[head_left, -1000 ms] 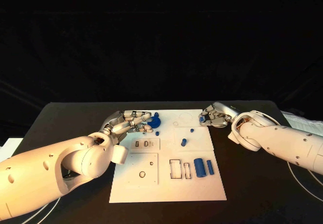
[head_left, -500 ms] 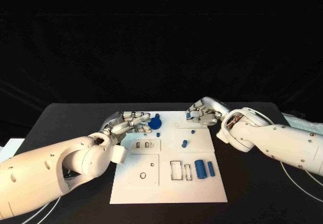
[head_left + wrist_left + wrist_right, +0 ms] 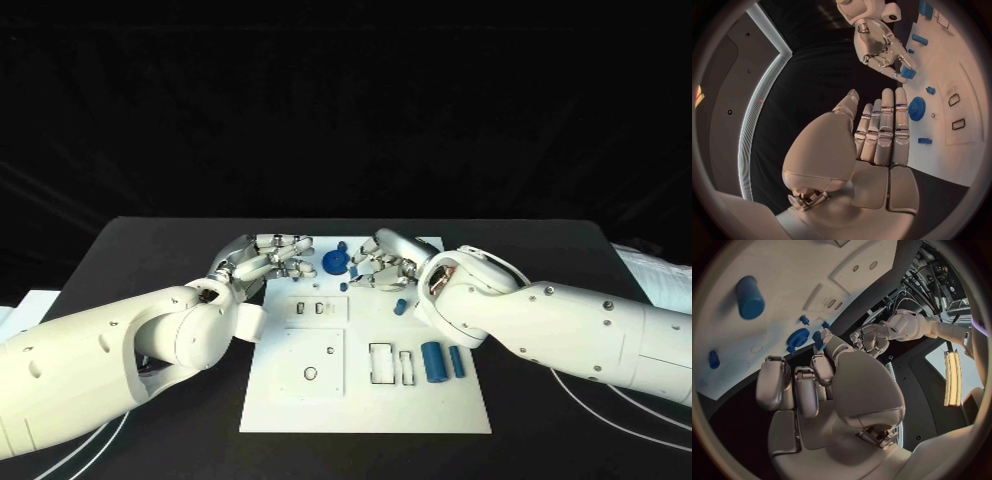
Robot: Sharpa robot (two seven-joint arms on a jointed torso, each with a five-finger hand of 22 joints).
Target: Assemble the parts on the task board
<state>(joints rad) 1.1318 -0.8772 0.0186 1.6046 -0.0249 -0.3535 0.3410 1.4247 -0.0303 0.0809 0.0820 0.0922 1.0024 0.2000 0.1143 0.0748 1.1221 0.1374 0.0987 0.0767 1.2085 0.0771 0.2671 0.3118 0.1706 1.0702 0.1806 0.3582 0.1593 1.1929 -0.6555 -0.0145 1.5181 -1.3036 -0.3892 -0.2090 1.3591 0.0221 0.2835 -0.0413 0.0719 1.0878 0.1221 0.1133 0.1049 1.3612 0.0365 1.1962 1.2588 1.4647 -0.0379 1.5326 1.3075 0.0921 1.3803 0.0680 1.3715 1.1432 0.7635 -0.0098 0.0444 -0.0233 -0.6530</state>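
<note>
From the head camera, the white board (image 3: 364, 370) is lying mid-table with a blue gear (image 3: 333, 264) near its far edge, the left hand (image 3: 270, 256) sitting just beside the gear and the right hand (image 3: 384, 262) hovering on its other side, while two blue cylinders (image 3: 443, 360) are resting near the right edge. The left wrist camera is showing the left hand's fingers (image 3: 886, 125) lying straight and together, holding nothing, beside the gear (image 3: 916, 108), with the right hand (image 3: 882, 50) pinching a small blue piece (image 3: 907, 73); the right wrist camera is showing its own fingers (image 3: 795, 385) curling in, a blue piece (image 3: 819, 339) at the fingertips
</note>
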